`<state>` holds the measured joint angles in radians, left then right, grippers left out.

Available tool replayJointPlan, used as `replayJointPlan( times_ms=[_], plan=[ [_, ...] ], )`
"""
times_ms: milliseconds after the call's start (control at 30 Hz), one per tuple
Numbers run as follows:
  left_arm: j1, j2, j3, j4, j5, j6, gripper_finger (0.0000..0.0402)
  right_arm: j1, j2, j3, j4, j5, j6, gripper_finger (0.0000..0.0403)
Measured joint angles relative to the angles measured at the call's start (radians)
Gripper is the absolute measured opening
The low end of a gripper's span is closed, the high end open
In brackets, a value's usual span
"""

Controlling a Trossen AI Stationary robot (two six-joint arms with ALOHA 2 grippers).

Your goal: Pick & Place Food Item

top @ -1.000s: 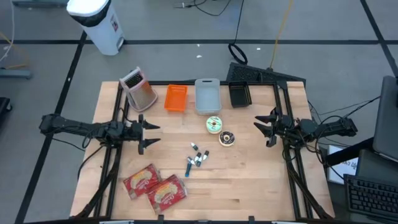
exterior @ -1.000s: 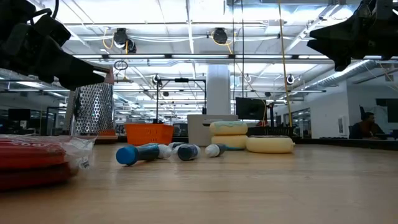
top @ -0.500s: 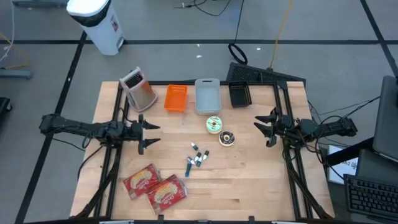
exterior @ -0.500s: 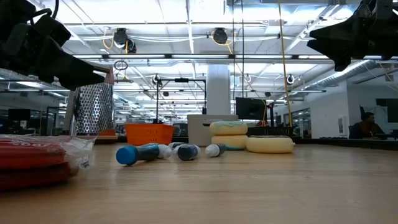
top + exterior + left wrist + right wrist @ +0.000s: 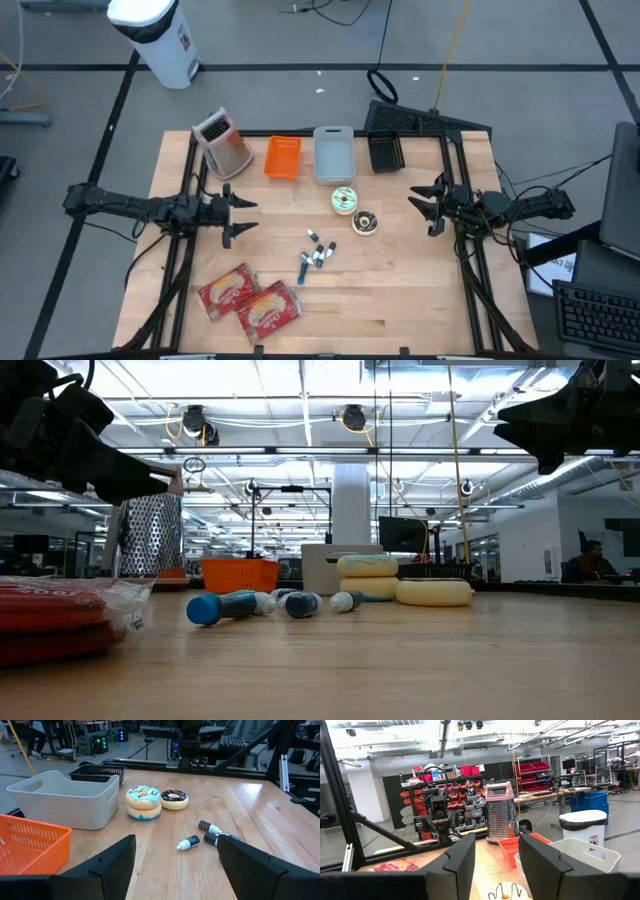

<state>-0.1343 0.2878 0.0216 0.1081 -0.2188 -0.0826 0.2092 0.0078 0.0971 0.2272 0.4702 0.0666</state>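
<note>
Three toy donuts are on the wooden table right of centre: one with pale blue icing point(image 5: 344, 200) point(image 5: 144, 803) stacked on another, and one with chocolate icing point(image 5: 365, 222) point(image 5: 174, 799) lying flat beside them. Two red food packets point(image 5: 250, 300) lie flat near the front left. My left gripper point(image 5: 243, 216) point(image 5: 176, 840) hovers open at the table's left side, pointing toward the donuts, with nothing between its fingers. At the right side my right gripper point(image 5: 420, 212) point(image 5: 496, 842) hovers open above the table, pointing toward the left, and is also empty.
Along the far edge stand a metal grater point(image 5: 224, 143), an orange bin point(image 5: 282, 158), a grey bin point(image 5: 333, 153) and a black basket point(image 5: 385, 152). Several small dropper bottles point(image 5: 315, 255) lie mid-table. Bare wood spans the front right point(image 5: 400, 300).
</note>
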Motion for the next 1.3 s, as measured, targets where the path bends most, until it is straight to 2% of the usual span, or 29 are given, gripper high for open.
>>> replayJointPlan(
  times_ms=[433,667,767,867,1000,1100,1300],
  plan=[
    [0.0,0.0,0.0,0.0,0.0,0.0,0.0283,0.0,0.0,0.0,0.028,0.0,0.021,0.0139],
    [0.0,0.0,0.0,0.0,0.0,0.0,0.0283,0.0,0.0,0.0,0.107,0.0,0.295,0.0139],
    [0.0,0.0,0.0,0.0,0.0,0.0,0.0283,0.0,0.0,0.0,0.105,0.0,0.361,0.0139],
    [0.0,0.0,0.0,0.0,0.0,0.0,0.0283,-0.001,0.0,0.0,0.105,0.012,0.352,0.0139],
    [0.0,0.0,0.0,0.0,0.0,0.0,0.0283,-0.001,0.001,0.0,0.105,0.096,0.274,0.0139],
    [0.0,0.0,0.0,0.0,0.0,0.0,0.0283,-0.001,0.015,-0.005,0.1,0.156,0.279,0.0139],
    [0.0,0.0,0.0,0.0,0.0,0.0,0.0283,-0.001,0.06,-0.061,0.209,0.187,0.291,0.0139]
  ],
)
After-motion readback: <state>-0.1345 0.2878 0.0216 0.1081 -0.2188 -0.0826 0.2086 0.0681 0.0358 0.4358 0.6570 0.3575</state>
